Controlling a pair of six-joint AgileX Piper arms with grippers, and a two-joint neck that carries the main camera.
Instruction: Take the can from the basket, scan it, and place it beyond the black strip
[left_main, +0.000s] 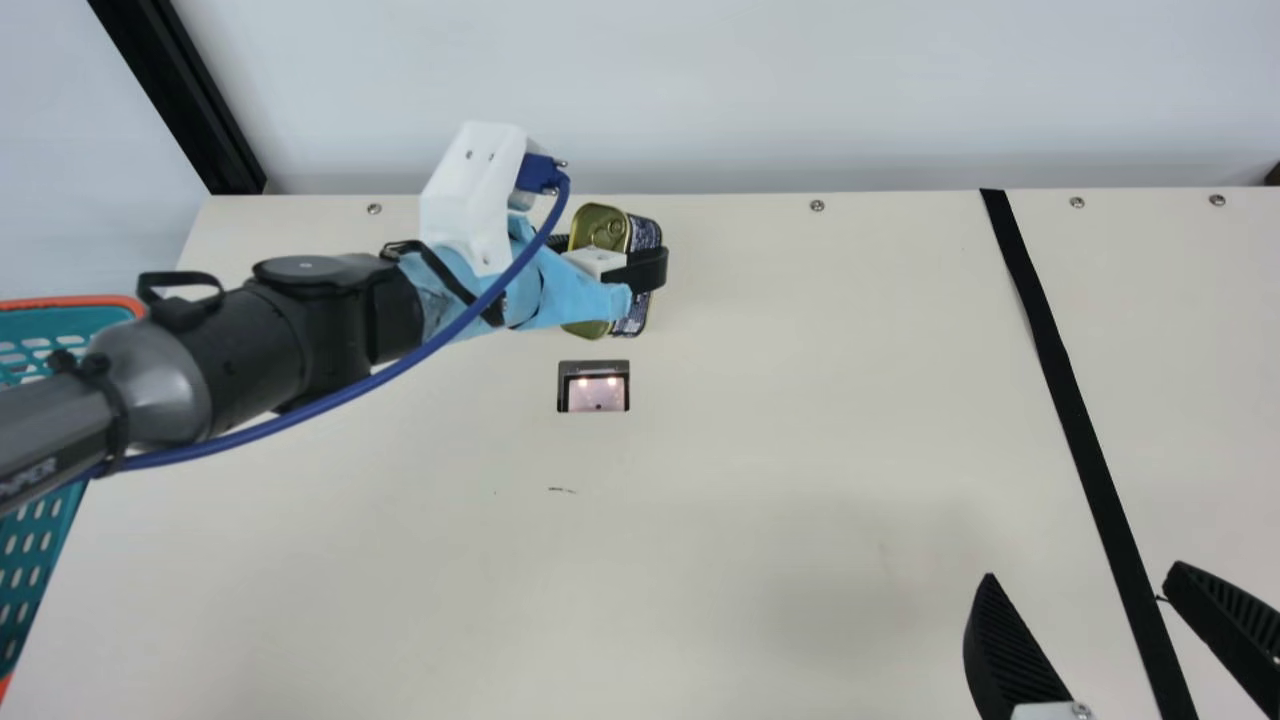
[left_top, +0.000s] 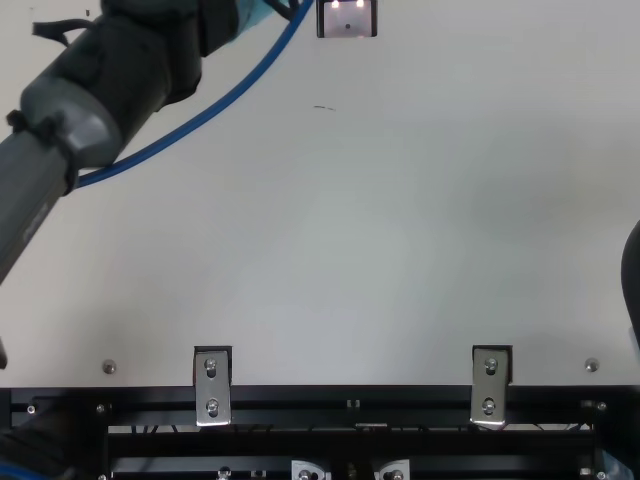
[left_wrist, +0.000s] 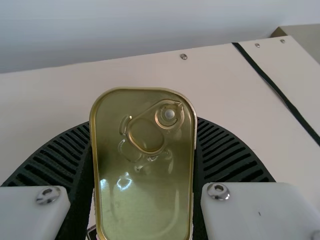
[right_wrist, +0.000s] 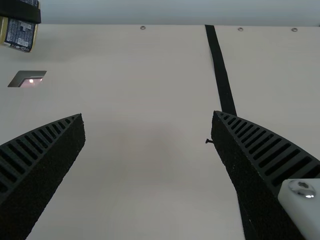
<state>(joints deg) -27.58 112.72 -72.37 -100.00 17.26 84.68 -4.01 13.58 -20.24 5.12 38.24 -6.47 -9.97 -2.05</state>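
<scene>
At lower right, the right gripper (left_main: 1083, 570) is gaping empty. At upper centre, past the scanner (left_main: 594, 388), the left gripper (left_main: 610, 256) is clasping the can (left_main: 598, 225): out of the basket (left_main: 75, 301), scanning unconfirmed, still needing placing beyond the black strip (left_main: 1065, 400).

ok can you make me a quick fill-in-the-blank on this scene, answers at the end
The can is held by the ____ gripper.
The right gripper is not shut but ____.
In the main view, the strip lies to the ____ of the scanner window.
The basket rim is coloured ____.

Missing words: left; open; right; orange.
</scene>
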